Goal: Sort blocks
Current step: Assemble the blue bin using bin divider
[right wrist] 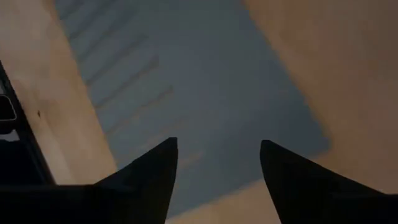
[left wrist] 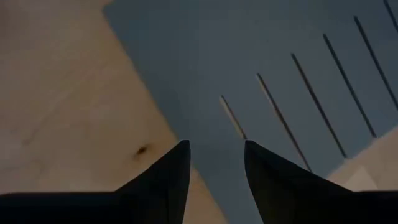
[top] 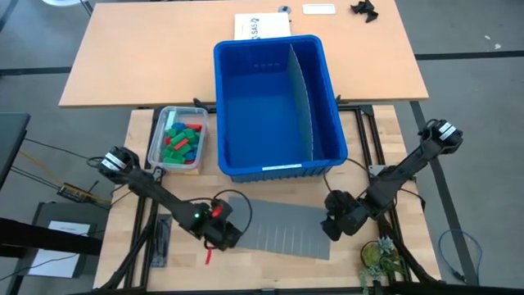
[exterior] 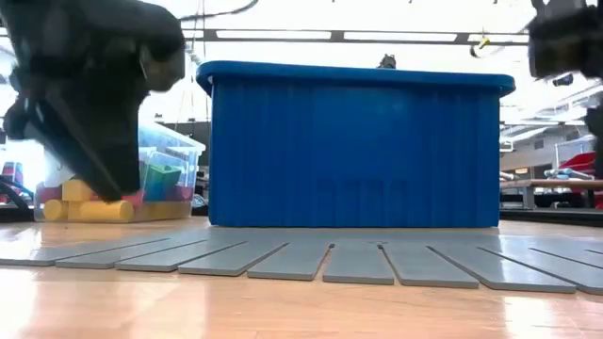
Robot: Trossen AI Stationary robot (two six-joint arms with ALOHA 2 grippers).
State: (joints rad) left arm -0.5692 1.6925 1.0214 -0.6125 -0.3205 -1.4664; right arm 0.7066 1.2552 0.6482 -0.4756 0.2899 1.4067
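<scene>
High view: we see both hands spread and empty, left hand [top: 223,235] and right hand [top: 337,223] over the grey slotted mat [top: 282,230]; blocks [top: 182,142] fill the clear tub [top: 157,141].

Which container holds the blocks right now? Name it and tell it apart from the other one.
The small clear tub, left of the blue bin. It is packed with the blocks in red, green and blue; the divided blue bin shows only bare floor in both compartments.

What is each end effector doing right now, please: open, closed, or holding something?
Left end effector: open, holding nothing, over the grey slotted sheet.
Right end effector: open, holding nothing, over the same sheet's other end.
</scene>
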